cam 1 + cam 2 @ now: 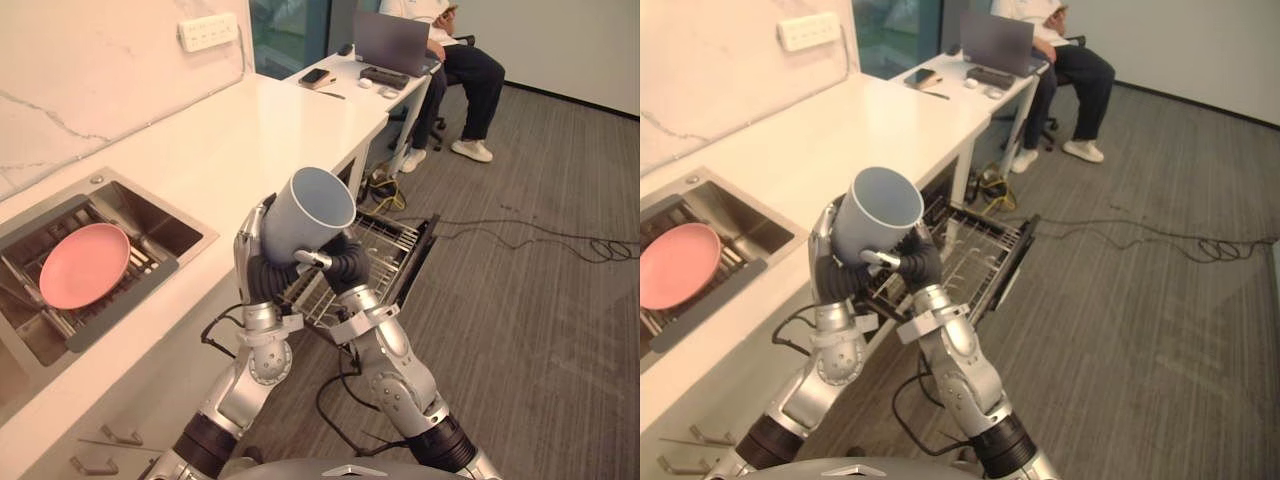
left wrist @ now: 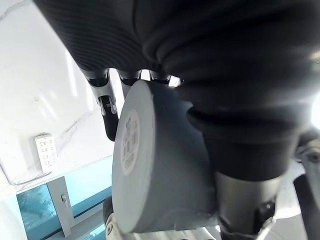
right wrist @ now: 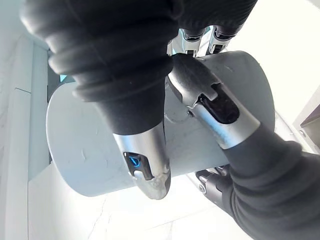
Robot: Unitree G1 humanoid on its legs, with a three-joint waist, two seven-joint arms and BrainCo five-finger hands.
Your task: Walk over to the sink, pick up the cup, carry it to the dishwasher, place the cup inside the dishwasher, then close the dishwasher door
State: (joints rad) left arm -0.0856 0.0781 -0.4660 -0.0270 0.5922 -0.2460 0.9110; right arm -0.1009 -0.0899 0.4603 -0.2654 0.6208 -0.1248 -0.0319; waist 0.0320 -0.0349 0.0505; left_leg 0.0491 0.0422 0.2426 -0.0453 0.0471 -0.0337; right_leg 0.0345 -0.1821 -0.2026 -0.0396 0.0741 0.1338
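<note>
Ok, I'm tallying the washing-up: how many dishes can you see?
2: a grey cup gripped by the left hand and right hand near the open dishwasher rack, and a pink plate in the sink. Others may hide beneath it.

1. An office kitchenette: a steel sink (image 1: 160, 222) is set in a white counter (image 1: 250, 130), with a pink plate (image 1: 85, 265) inside it.
2. Past the sink, an open dishwasher (image 1: 390, 250) sits under the counter.
3. Farther beyond the sink are a laptop (image 1: 392, 42) and a seated person (image 1: 470, 70).
</note>
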